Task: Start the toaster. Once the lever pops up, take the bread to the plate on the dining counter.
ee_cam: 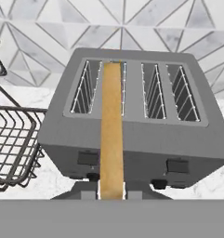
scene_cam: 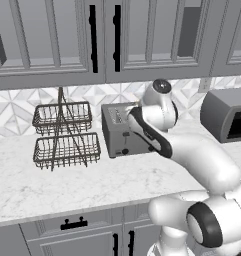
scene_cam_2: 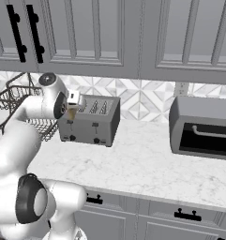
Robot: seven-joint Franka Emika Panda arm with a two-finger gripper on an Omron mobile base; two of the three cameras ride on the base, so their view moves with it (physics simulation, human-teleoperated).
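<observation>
Bread [ee_cam: 111, 139] is pinched edge-on in the claw [ee_cam: 111, 195] at the bottom middle of the hand view, held up above the grey toaster [ee_cam: 132, 125] with 4 slots. In the right base view the toaster [scene_cam_2: 93, 122] sits left of center on the white counter [scene_cam_2: 147, 164], beside a wire basket rack [scene_cam_2: 13, 101].

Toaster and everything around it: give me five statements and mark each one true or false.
1. The bread is clamped edge-on between the jaws. True.
2. The toaster has two slots. False: it has four.
3. A two-tier wire basket stands beside the toaster. True.
4. The toaster sits on a dark wooden table. False: it sits on a white marble-patterned counter.
5. The cabinet doors above the counter hang open. False: they are closed.
</observation>
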